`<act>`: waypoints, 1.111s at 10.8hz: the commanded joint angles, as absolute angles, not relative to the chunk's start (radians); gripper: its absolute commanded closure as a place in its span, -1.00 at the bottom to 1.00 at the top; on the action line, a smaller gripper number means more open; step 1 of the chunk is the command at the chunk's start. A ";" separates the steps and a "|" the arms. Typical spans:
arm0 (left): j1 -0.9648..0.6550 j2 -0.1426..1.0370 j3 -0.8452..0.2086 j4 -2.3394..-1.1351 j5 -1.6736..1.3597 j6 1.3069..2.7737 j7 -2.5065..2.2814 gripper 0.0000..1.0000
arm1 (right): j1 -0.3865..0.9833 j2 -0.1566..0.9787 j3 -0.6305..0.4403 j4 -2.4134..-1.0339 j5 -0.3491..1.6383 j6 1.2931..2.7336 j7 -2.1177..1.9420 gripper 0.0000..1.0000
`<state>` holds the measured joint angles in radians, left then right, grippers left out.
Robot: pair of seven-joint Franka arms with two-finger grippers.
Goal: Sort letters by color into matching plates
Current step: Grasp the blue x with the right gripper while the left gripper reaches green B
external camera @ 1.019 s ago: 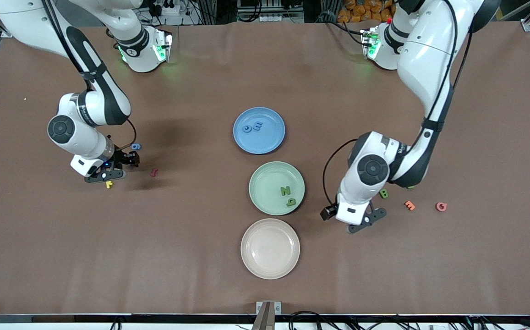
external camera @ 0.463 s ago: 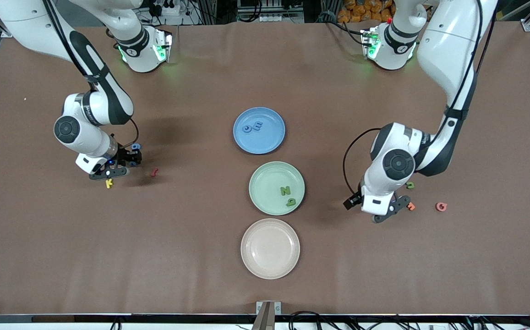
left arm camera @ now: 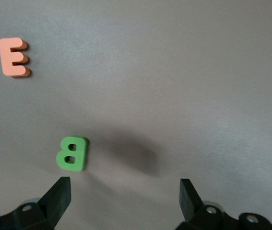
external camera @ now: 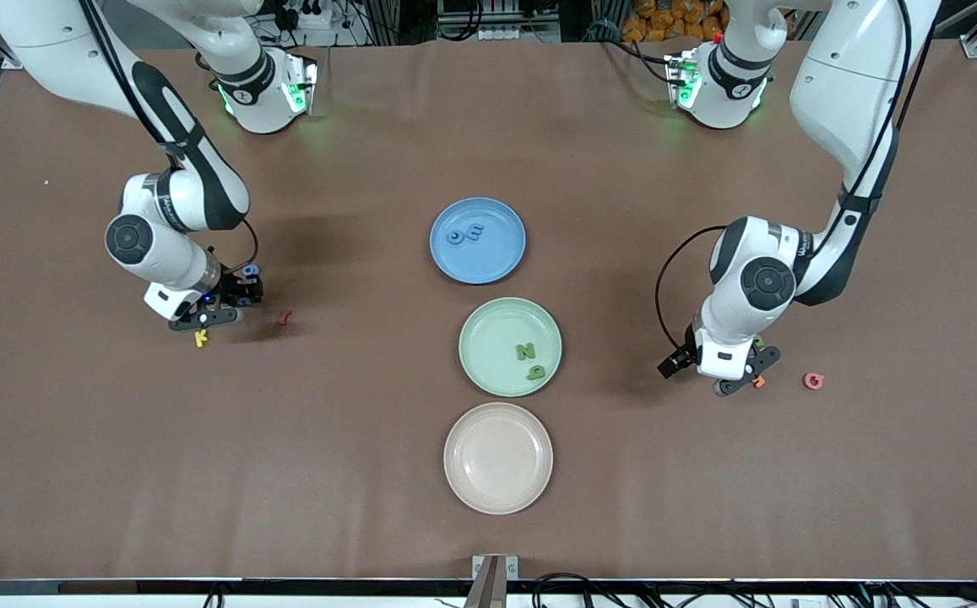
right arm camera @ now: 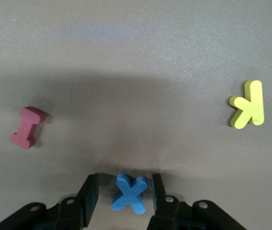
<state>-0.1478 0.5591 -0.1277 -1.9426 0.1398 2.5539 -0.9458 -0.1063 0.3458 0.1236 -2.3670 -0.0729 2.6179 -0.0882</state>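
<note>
Plates: I see three in a column mid-table. The first plate [external camera: 478, 241] lies farthest from the front camera, the second plate [external camera: 510, 346] sits in the middle, and the third plate [external camera: 498, 458] is nearest.
First plate: two letters [external camera: 465, 235] in it, side by side.
Second plate: N [external camera: 525, 351] and another piece [external camera: 536, 371] in it, the latter nearer the camera.
Right arm's end: X [right arm camera: 130, 192] between the right gripper's [right arm camera: 122, 196] fingers; K [right arm camera: 247, 111] and I [right arm camera: 27, 127] close by on the table, apart from each other.
Left arm's end: B [left arm camera: 72, 153] just beside the left gripper [left arm camera: 124, 199]; E [left arm camera: 14, 57] a little off; one more letter [external camera: 813, 381], I think a G, farther out.
</note>
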 commanded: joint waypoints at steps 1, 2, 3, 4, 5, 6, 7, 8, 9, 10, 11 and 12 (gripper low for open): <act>-0.088 0.561 -0.132 -1.960 0.144 2.571 -0.879 -1.00 | -0.112 0.354 0.124 -2.378 -0.104 2.646 -0.095 0.29; -0.071 0.574 -0.132 -1.959 0.144 2.569 -0.865 -1.00 | -0.112 0.354 0.126 -2.378 -0.119 2.646 -0.095 0.61; -0.068 0.578 -0.130 -1.957 0.144 2.569 -0.855 -1.00 | -0.110 0.353 0.126 -2.378 -0.130 2.645 -0.100 0.93; -0.057 0.584 -0.132 -1.953 0.144 2.569 -0.856 -1.00 | -0.110 0.351 0.126 -2.376 -0.130 2.642 -0.124 1.00; -0.052 0.586 -0.132 -1.950 0.144 2.569 -0.862 -1.00 | -0.109 0.344 0.126 -2.375 -0.129 2.632 -0.142 1.00; -0.051 0.587 -0.132 -1.951 0.144 2.569 -0.864 -1.00 | -0.101 0.328 0.127 -2.372 -0.126 2.620 -0.141 1.00; -0.052 0.594 -0.132 -1.950 0.144 2.569 -0.868 -1.00 | -0.085 0.312 0.129 -2.364 -0.115 2.588 -0.137 1.00; -0.057 0.595 -0.133 -1.951 0.143 2.569 -0.874 -1.00 | -0.060 0.292 0.130 -2.355 -0.109 2.560 -0.127 1.00; -0.057 0.597 -0.133 -1.953 0.140 2.568 -0.876 -1.00 | -0.031 0.269 0.130 -2.352 -0.101 2.551 -0.082 1.00; -0.060 0.603 -0.133 -1.953 0.135 2.560 -0.882 -1.00 | 0.016 0.238 0.129 -2.352 -0.089 2.540 0.013 1.00; -0.063 0.606 -0.133 -1.951 0.135 2.556 -0.894 -1.00 | 0.053 0.229 0.135 -2.338 -0.087 2.513 0.103 1.00; -0.064 0.606 -0.133 -1.951 0.135 2.554 -0.896 -1.00 | 0.105 0.230 0.135 -2.323 -0.086 2.501 0.183 1.00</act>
<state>-0.0600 0.6043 -0.1306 -1.9502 0.1399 2.5567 -0.8734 0.0182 0.2727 0.1313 -2.3318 -0.1024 2.5480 0.0256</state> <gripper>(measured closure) 0.000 0.722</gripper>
